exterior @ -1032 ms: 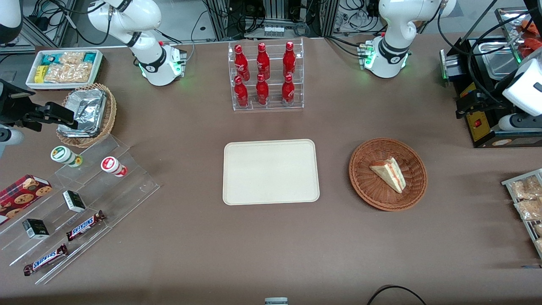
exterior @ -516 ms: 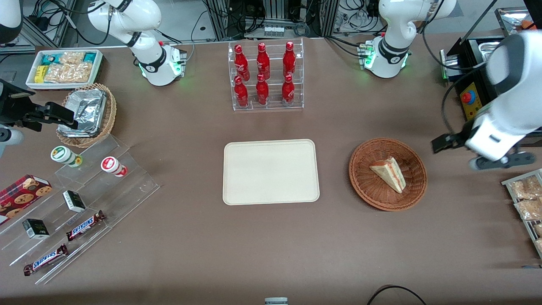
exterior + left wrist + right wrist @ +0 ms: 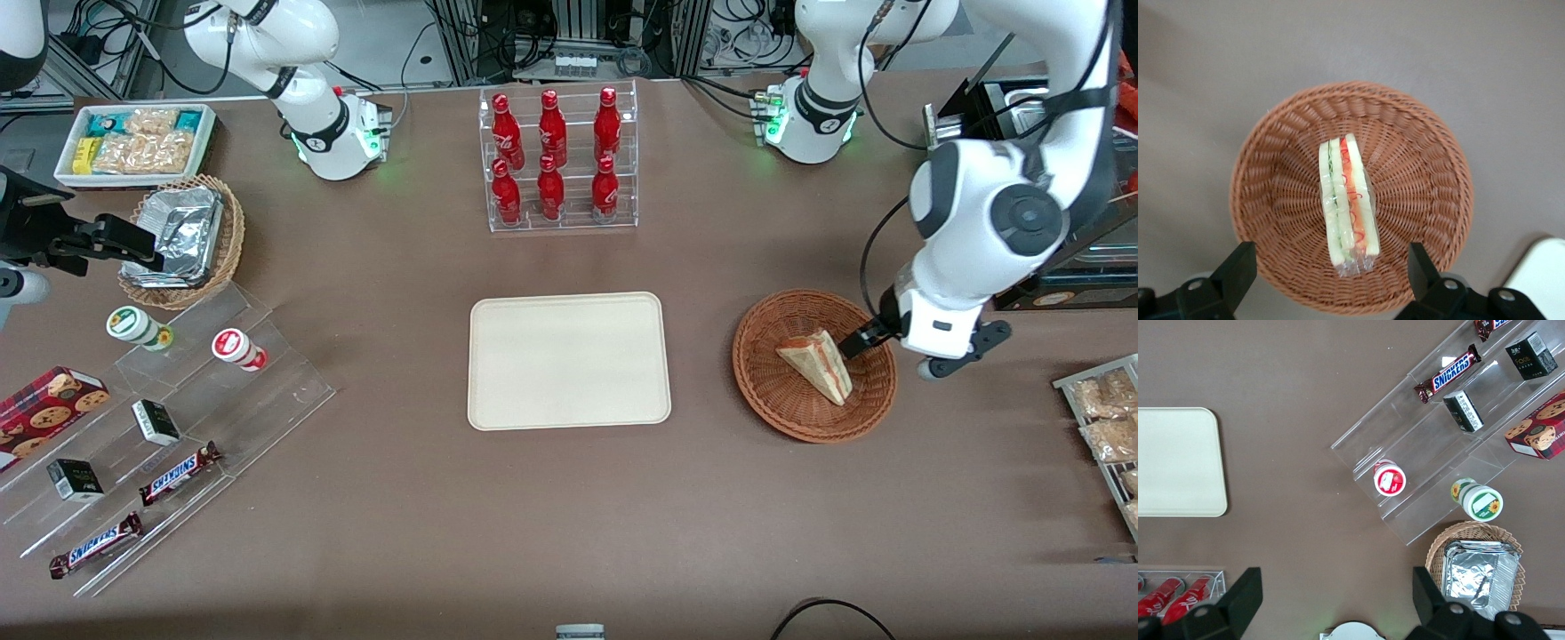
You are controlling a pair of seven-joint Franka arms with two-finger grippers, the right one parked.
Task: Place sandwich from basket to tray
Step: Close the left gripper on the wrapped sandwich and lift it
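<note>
Wicker basket point(image 3: 1278, 200) cradles the sandwich point(image 3: 1347, 207); the gripper point(image 3: 1331, 270) hangs above, wide open, empty

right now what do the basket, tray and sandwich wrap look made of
Basket: reddish-brown woven wicker, ribbed weave visible. Tray: smooth matte cream, probably plastic. Sandwich: soft white bread, seemingly in clear glossy film. The open gripper hovers above the basket.
</note>
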